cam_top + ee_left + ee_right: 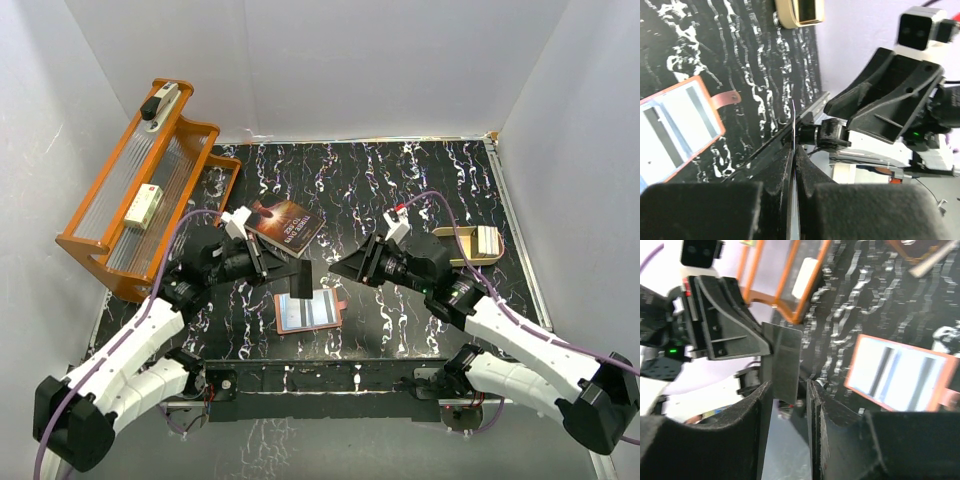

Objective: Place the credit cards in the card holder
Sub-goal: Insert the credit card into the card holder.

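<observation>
The card holder (279,314) lies open and flat on the black marbled table, with pale blue-white credit cards (312,310) showing in its pockets. The left wrist view shows it (712,112) with its snap tab (725,98); it also appears on the right of the right wrist view (854,362). My left gripper (296,270) (794,145) is shut on a thin dark credit card (782,360), held upright above the holder and seen edge-on (792,125). My right gripper (336,268) (790,387) faces it, open, its fingers still short of the card's end.
A dark paperback book (288,225) lies behind the left gripper. An orange rack (140,190) stands at the back left. A beige-gold rounded tin (470,245) (800,12) sits to the right. White walls close in the table on three sides.
</observation>
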Available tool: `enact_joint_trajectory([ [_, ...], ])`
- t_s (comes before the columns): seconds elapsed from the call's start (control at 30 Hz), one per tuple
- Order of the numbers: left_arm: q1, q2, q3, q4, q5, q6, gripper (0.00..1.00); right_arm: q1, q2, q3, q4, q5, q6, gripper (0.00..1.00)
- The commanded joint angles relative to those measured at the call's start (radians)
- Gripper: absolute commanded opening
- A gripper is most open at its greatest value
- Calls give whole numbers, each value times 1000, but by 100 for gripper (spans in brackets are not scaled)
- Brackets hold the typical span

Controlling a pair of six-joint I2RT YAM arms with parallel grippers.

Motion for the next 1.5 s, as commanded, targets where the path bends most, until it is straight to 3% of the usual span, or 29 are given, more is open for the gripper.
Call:
enact_joint_trajectory([
  [0.0, -2, 82, -22, -32, -29, 77, 0, 3, 16, 56, -169, 160, -171, 32],
  [0.5, 0, 369, -127, 215, 1, 82, 0, 5, 302, 55, -171, 176, -339, 47],
  [0.7, 0, 437, -159, 287, -23, 85, 0, 5, 371, 52, -157, 173, -375, 47],
  [1.03, 0, 496, -188, 310, -38, 104, 0, 26, 511, 62, -125, 154, -389, 40],
  [1.27, 0, 506, -214, 349, -41, 92, 0, 43, 511, 54, -121, 197, -387, 16],
  [1.47, -1, 543, -234, 385, -31, 79, 0, 57, 516, 44, -101, 198, -384, 6],
])
